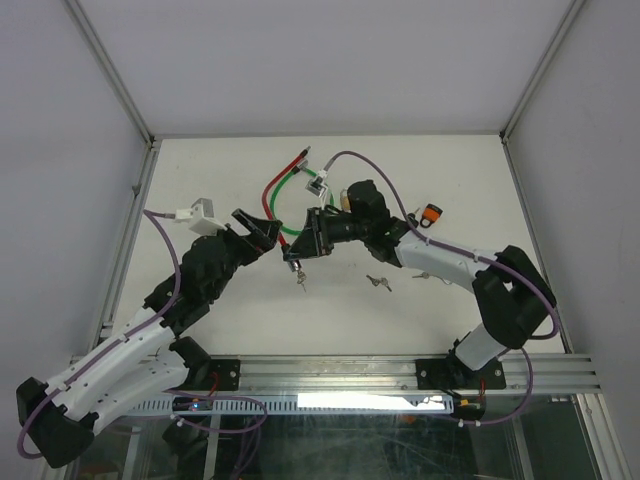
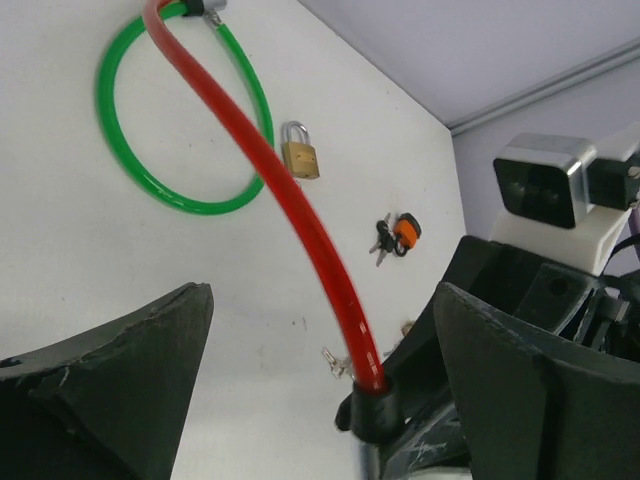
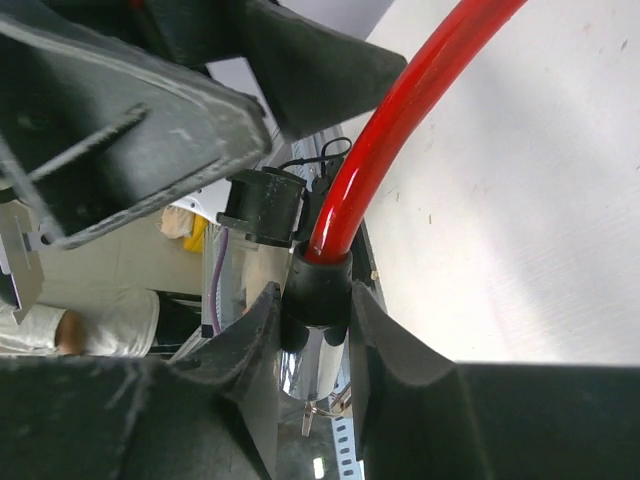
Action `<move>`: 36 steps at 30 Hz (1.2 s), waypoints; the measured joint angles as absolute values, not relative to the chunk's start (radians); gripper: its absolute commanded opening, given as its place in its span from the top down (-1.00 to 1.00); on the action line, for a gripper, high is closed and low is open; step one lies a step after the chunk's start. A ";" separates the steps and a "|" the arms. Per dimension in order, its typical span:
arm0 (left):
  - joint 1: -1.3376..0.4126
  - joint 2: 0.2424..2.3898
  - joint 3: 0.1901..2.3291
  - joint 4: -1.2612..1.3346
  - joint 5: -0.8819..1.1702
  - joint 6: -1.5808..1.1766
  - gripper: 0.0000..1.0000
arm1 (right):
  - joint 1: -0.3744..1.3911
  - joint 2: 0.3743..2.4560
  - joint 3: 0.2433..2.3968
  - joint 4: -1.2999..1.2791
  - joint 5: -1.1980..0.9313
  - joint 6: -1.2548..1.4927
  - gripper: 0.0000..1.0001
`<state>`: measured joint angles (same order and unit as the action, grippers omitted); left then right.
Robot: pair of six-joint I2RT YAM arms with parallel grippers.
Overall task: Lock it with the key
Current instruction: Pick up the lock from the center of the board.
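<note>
A red cable lock (image 1: 272,195) curves across the table, and its black and chrome lock head (image 3: 318,300) is clamped between my right gripper's (image 3: 315,335) fingers. A key (image 3: 310,418) hangs from the bottom of the head; in the top view it dangles below the right gripper (image 1: 298,252), key (image 1: 301,281). My left gripper (image 1: 256,231) is open, its fingers (image 2: 120,380) standing to the left of the red cable (image 2: 305,220) just above the lock head (image 2: 375,415), without touching it.
A green cable loop (image 1: 292,230) lies behind the grippers, also in the left wrist view (image 2: 180,110). A brass padlock (image 2: 300,156), keys with an orange tag (image 2: 402,232), and a loose key bunch (image 1: 378,282) lie on the table to the right.
</note>
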<state>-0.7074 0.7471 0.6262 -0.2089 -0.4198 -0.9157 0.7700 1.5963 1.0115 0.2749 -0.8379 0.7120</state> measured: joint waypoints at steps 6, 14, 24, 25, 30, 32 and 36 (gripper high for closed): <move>-0.707 0.652 0.459 0.002 -0.372 -0.876 -0.98 | 0.714 1.518 0.973 0.333 -0.886 0.668 1.00; -0.702 0.648 0.293 0.320 -0.347 -0.847 -0.98 | 0.678 1.475 0.944 0.348 -0.937 0.595 1.00; -0.596 0.733 0.320 0.532 -0.198 -0.873 -0.98 | 0.657 1.458 0.923 0.368 -0.971 0.554 1.00; -0.579 0.744 0.320 0.545 -0.183 -0.882 -0.98 | 0.657 1.457 0.919 0.369 -0.973 0.550 1.00; -0.461 0.844 0.320 0.661 -0.051 -0.983 -0.90 | 0.656 1.454 0.906 0.370 -0.978 0.527 1.00; -0.437 0.894 0.320 0.704 -0.012 -1.015 -0.89 | 0.656 1.454 0.905 0.369 -0.978 0.517 1.00; -0.432 0.961 0.320 0.754 0.050 -1.069 -0.89 | 0.654 1.454 0.904 0.369 -0.978 0.501 1.00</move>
<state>-0.4320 0.9607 0.3199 0.7540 0.0498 -1.0691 0.6544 1.4540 0.9039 0.3691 -0.9779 0.5007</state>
